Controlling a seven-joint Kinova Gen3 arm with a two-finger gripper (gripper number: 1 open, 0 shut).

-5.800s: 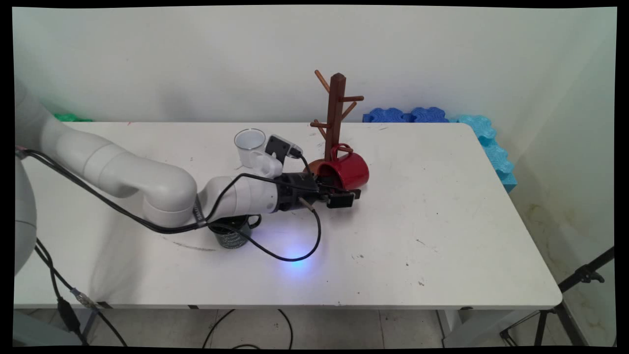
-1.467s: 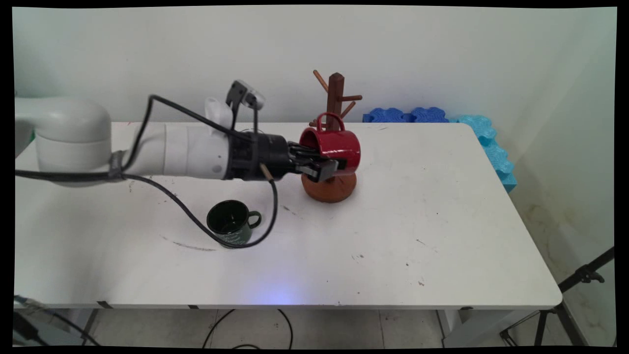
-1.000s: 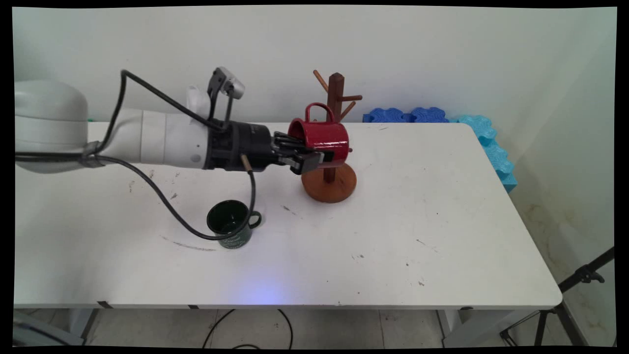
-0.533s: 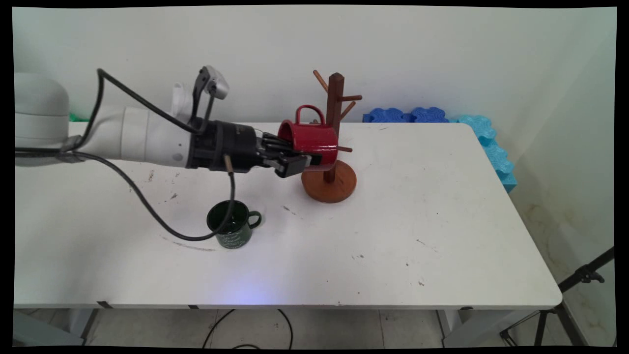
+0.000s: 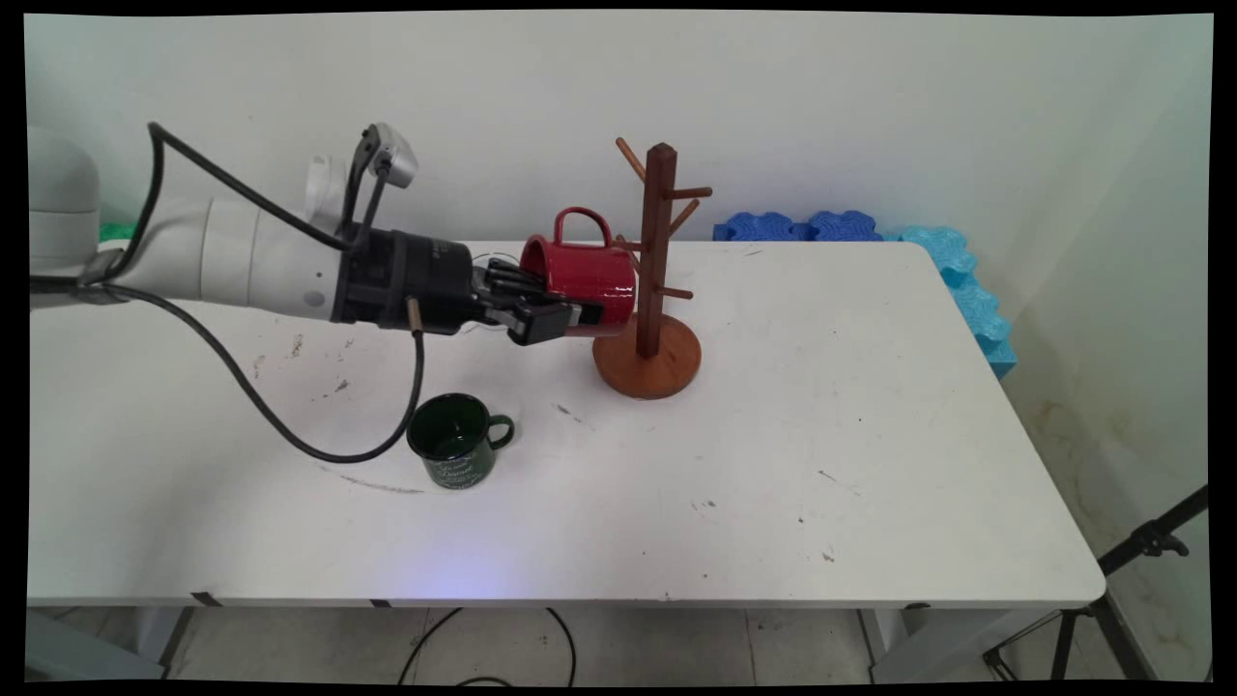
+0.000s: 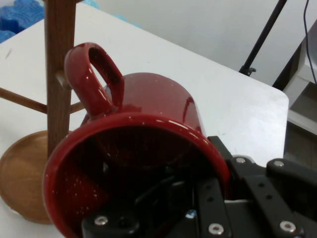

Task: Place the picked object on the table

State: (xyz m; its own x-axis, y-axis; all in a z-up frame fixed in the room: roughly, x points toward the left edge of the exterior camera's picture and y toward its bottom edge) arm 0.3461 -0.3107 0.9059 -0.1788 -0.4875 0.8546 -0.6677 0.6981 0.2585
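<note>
White desk (image 5: 773, 464) scene: black jaws (image 5: 570, 316) clamp a glossy red enamel mug's (image 5: 580, 274) rim, handle up, beside the brown wooden mug tree (image 5: 655, 261).

Red mug held in the air beside the wooden mug tree

The glossy red mug (image 5: 580, 274) with fine white speckles lies on its side above the white table (image 5: 773, 435), its open mouth turned toward the black gripper (image 5: 565, 314), which clamps its rim with one finger inside the mug and one outside; its looped handle (image 5: 570, 222) points upward. The mug's base end sits just left of the brown wooden mug tree (image 5: 654, 271), close to the post and a lower peg, whether touching cannot be told. The tree stands upright on its round base, with pegs angled out
</note>
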